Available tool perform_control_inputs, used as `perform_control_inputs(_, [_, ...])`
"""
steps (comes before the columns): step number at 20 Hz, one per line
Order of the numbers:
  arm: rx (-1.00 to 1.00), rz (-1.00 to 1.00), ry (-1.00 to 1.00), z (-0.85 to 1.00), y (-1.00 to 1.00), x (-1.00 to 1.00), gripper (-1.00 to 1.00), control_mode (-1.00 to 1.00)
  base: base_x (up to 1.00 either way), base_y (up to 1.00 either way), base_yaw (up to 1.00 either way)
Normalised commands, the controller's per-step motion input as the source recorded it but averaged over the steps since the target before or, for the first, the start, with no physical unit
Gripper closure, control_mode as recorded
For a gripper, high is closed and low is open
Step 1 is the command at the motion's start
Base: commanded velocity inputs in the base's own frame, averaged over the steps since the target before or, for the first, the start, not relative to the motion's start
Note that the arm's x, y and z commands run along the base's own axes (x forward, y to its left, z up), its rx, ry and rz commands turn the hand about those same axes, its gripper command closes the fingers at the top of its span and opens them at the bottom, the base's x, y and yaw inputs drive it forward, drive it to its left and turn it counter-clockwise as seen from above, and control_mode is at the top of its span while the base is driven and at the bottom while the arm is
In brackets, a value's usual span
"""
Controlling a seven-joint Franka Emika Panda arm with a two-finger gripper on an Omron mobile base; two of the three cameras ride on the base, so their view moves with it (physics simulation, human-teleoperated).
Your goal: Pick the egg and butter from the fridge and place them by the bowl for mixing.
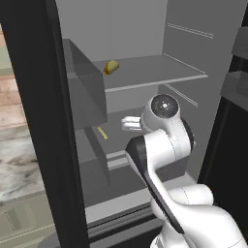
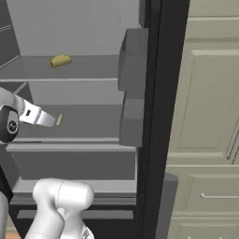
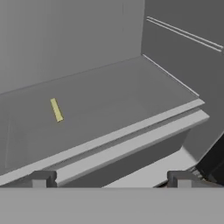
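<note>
Two fingertips of the hand (image 3: 109, 179) stand wide apart, empty, at the fridge (image 1: 38, 121) shelf's (image 3: 131, 100) front edge, likely lining up on the butter (image 3: 56, 109) lying flat farther in; a yellow-green food item (image 1: 111, 67) rests one shelf up.

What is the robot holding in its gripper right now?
Nothing. The gripper is open and empty, short of the butter, which lies untouched on the fridge shelf.

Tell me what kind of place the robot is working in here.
Most likely a kitchen: an open fridge with pale shelves, a butter stick lying on one, a marble-look counter to one side and cream cabinet doors on the other.
</note>
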Motion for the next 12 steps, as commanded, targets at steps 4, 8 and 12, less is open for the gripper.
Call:
perform_control_inputs(4, [0.00,0.00,0.00,0.00,0.00,0.00,-1.00,1.00,0.00,-0.08,0.07])
perform_control_inputs(8, [0.00,0.13,0.01,0.00,-0.03,0.00,-1.00,-1.00,0.00,-0.03,0.04])
perform_control_inputs(12, [0.00,0.41,0.15,-0.13,0.01,0.00,-1.00,-1.00,0.00,0.00,0.00])
